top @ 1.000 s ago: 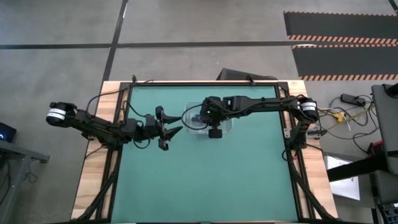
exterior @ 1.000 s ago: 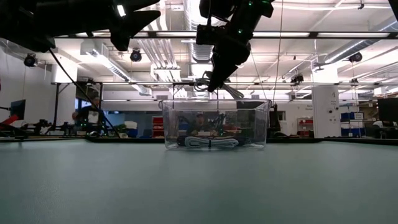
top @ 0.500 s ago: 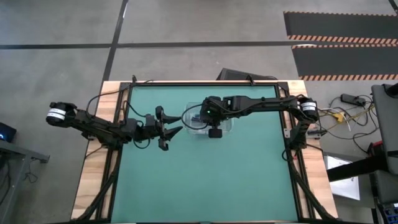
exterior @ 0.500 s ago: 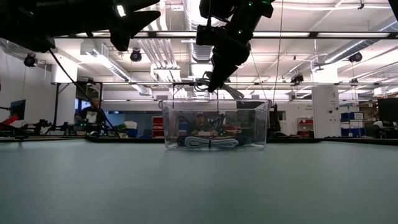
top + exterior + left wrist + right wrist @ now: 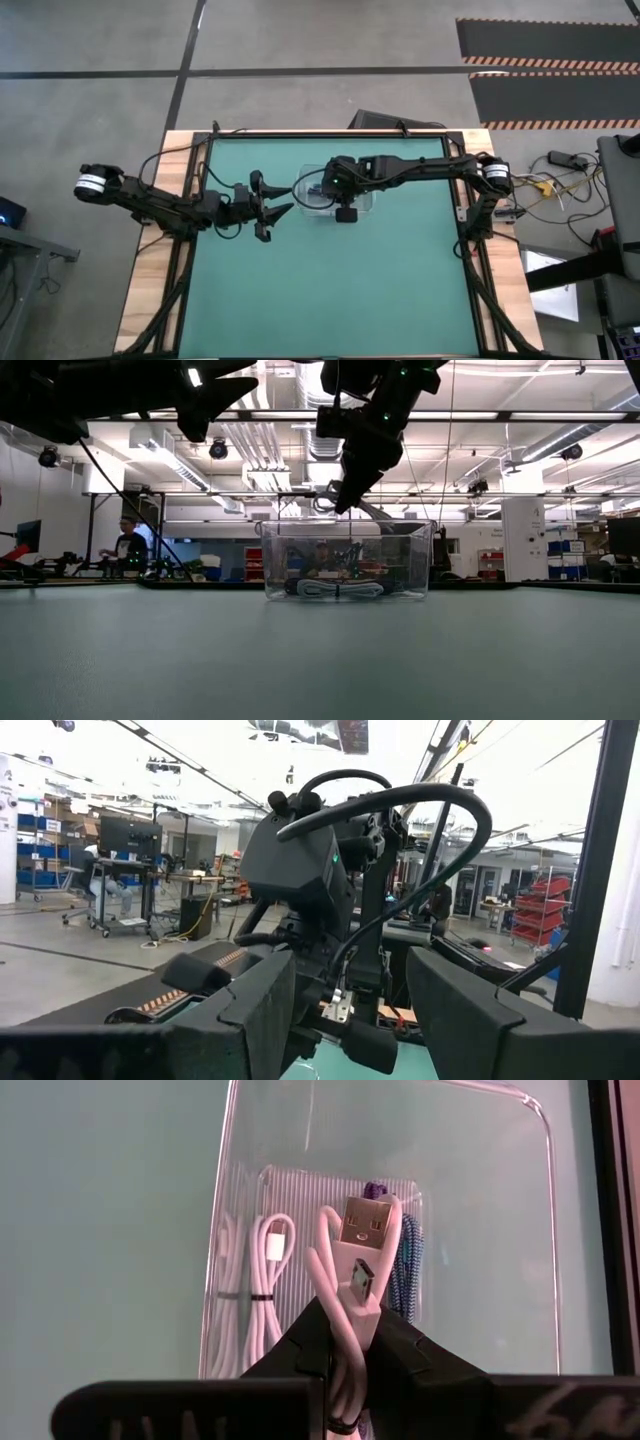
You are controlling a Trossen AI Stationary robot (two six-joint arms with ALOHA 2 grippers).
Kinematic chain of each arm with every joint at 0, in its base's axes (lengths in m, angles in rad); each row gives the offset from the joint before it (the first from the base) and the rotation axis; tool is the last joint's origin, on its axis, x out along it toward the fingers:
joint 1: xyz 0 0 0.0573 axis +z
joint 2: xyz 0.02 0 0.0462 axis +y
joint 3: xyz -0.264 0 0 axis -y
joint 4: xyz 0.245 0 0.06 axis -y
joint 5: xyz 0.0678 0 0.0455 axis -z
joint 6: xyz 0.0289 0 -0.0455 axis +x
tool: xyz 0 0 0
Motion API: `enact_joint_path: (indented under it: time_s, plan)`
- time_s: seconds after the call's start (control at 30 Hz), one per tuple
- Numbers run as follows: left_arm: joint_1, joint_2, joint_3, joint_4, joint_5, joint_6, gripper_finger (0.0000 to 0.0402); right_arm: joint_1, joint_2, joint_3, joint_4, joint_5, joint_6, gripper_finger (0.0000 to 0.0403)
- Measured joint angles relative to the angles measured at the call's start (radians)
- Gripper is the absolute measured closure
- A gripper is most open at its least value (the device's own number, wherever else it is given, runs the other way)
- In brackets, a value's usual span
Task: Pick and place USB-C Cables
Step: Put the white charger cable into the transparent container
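White cable (image 5: 345,1305) pinched in right gripper (image 5: 345,1342) above clear bin (image 5: 347,558); its wrist view and the low view show this. Left gripper (image 5: 345,1010) gapes, empty.

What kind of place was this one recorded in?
Most likely a large robotics lab or workshop. The low view shows an open hall with exposed ceiling ducts and a person at a workstation; the high view shows a concrete floor with hazard-striped mats around the green table.
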Motion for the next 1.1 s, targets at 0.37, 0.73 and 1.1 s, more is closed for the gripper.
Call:
enact_joint_path:
  time_s: [0.37,0.73,1.1]
  plan:
    - [0.000,0.000,0.000,-0.001,0.000,0.000,0.0224,0.000,0.000,-0.011,0.046,-0.006,-0.001,0.0380]
    - [0.000,0.000,0.000,-0.002,0.000,0.000,0.0224,0.000,0.007,-0.019,0.055,-0.007,0.000,0.0380]
    - [0.000,0.000,0.000,-0.003,0.000,0.000,0.0224,-0.005,0.099,-0.011,0.058,0.002,-0.027,0.0380]
